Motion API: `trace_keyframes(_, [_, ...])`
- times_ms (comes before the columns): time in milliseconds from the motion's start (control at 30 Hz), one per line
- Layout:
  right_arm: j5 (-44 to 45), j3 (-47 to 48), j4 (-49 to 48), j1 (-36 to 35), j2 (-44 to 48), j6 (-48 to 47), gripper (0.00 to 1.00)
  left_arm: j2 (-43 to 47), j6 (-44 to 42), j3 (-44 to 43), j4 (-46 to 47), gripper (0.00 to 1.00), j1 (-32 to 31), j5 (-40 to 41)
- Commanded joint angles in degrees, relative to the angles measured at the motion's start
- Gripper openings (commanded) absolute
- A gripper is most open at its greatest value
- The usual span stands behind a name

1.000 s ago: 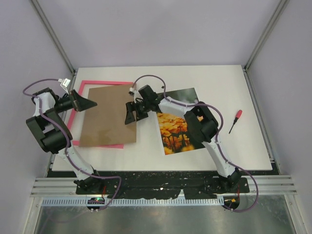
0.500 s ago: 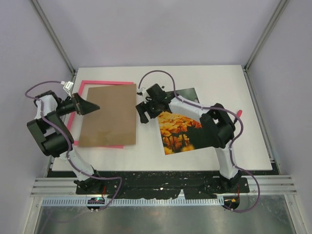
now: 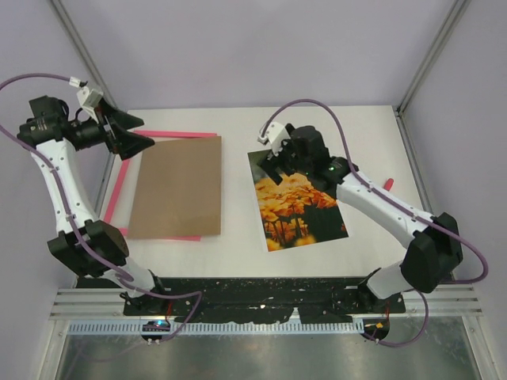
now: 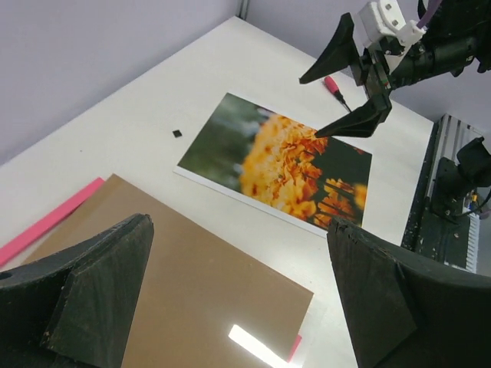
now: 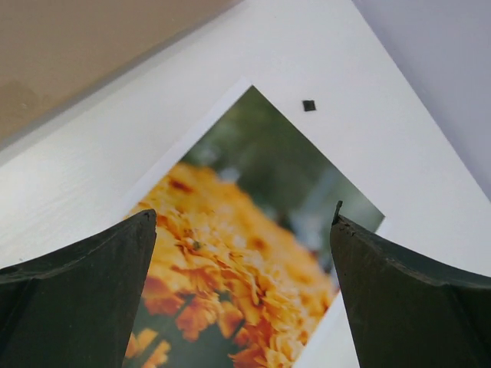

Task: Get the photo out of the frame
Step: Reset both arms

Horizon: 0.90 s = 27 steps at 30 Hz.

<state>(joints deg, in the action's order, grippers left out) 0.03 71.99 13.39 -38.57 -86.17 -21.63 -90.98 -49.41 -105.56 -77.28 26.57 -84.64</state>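
Note:
The photo [image 3: 301,207] of orange flowers lies flat on the white table, right of centre, outside the frame. It also shows in the left wrist view [image 4: 280,165] and the right wrist view [image 5: 245,261]. The pink frame [image 3: 116,192] lies at the left, mostly covered by a plain brown backing board [image 3: 176,188]; a pink edge shows in the left wrist view [image 4: 46,224]. My left gripper [image 3: 131,133] is open and empty, raised over the frame's far left corner. My right gripper [image 3: 274,155] is open and empty, above the photo's far left corner.
A red-handled screwdriver [image 3: 386,184] lies right of the photo, partly behind my right arm. A tiny black bit [image 5: 308,106] lies on the table beyond the photo. The backing board also shows in the left wrist view [image 4: 176,284]. Grey walls close in the table.
My right gripper has moved right, off the board's edge, to above the photo. My left arm has risen and pulled back to the frame's far left corner. The photo now lies uncovered.

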Motion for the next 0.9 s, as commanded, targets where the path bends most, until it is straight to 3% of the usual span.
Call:
trace_keyframes(0, [-4.9,-1.9,4.3,6.4,6.0,-8.7,0.99,-2.2,10.1,-7.0,-12.2,1.00,-4.1,7.1])
trace_keyframes(33, [-6.2,-0.9,9.1,7.2,6.2,-9.2,0.99,-0.3,14.3,-5.2,-6.4,1.00,-6.2,12.5])
trace_keyframes(133, [-6.2,0.2,14.7,9.9,7.0,-8.3,0.99,12.4,30.6,13.0,24.0,1.00,-11.8,31.8])
trace_keyframes(200, [-6.2,-1.2,15.5,11.6,8.8,-6.8,1.00,17.8,35.9,20.9,35.3,1.00,-14.1,39.1])
trace_keyframes(400, [-3.0,-7.7,13.9,20.3,15.0,-1.2,0.99,26.0,41.4,32.3,47.5,1.00,-15.8,51.0])
trace_keyframes(600, [-12.8,-13.7,11.1,37.8,21.6,5.6,1.00,40.9,39.0,51.3,62.2,1.00,-15.8,61.5])
trace_keyframes(700, [-20.1,-16.5,9.6,48.0,25.2,6.7,1.00,46.0,36.8,56.3,62.7,1.00,-15.8,64.4])
trace_keyframes(867, [-32.1,-22.8,5.2,57.5,29.8,8.1,0.99,48.3,35.5,59.1,56.4,1.00,-15.6,67.4])
